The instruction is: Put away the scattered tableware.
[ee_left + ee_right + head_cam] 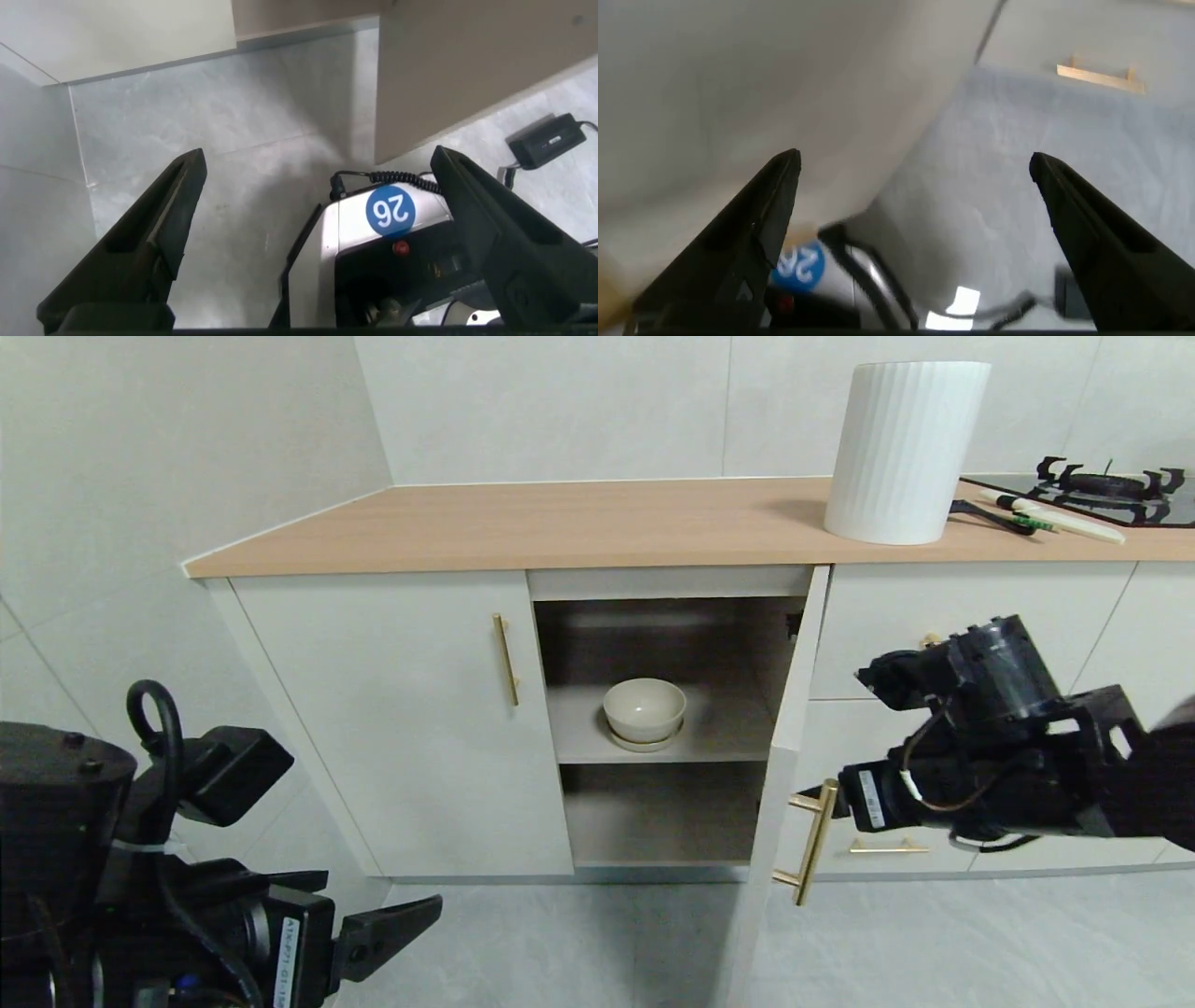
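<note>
The bowl (644, 707) and saucer (642, 744) already sit on the cabinet shelf (724, 733). The left end effector (318, 154) and right end effector (913, 163) gape empty. The cabinet door (786, 709) probably awaits closing.

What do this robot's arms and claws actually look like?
Both arms are black and blocky. The left arm carries a looped black cable; the right arm has thin brown and white wires. The left gripper and right gripper each have two tapered black fingers; a white label marks the right one.
</note>
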Motion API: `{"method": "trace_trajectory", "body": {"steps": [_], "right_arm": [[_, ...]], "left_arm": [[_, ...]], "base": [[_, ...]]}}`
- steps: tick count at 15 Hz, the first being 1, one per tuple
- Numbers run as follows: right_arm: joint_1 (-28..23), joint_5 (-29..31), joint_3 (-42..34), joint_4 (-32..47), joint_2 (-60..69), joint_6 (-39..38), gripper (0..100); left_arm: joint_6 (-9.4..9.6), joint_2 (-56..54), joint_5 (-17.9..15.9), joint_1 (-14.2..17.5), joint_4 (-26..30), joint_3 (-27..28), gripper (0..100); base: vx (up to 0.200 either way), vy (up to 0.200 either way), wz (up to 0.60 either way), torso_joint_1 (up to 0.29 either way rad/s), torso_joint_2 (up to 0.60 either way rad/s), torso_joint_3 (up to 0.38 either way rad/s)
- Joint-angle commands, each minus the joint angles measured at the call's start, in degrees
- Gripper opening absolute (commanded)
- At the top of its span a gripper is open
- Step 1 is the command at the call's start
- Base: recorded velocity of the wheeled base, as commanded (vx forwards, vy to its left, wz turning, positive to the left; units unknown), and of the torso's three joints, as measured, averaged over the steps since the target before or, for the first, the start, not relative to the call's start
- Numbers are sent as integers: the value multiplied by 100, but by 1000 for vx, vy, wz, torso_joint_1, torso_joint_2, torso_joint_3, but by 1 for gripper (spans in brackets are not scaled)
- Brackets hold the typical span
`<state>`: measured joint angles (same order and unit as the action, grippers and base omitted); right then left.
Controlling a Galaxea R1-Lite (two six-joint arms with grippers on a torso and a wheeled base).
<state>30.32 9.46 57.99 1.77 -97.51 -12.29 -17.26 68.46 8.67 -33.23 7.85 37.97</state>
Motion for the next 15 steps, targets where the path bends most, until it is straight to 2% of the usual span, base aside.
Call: {"method": "trace_trajectory", "body": {"steps": [1,3,6,11,15], "right_arm": [[132,-120,942,104,-1059,33,100],[132,-252,1048,43,-1420,-37,100],[123,-234,1136,-563,-1859,-213,100],[106,-208,1223,-1152,-2176,-670,100],[80,-199,1355,-1240,-2307,-916,100]], "left_arm": [[4,-52,12,10,-3,8,100],[30,-8,-5,10,-12,-9,100],[127,123,-5,1,-214,-106,100],[118,194,21,18,-346,-106,100],[118,194,21,62,-337,-97,100]], "base": [[0,0,0,0,0,0],[0,0,0,0,0,0],[0,0,0,0,0,0],[0,0,0,0,0,0],[0,0,0,0,0,0]]}}
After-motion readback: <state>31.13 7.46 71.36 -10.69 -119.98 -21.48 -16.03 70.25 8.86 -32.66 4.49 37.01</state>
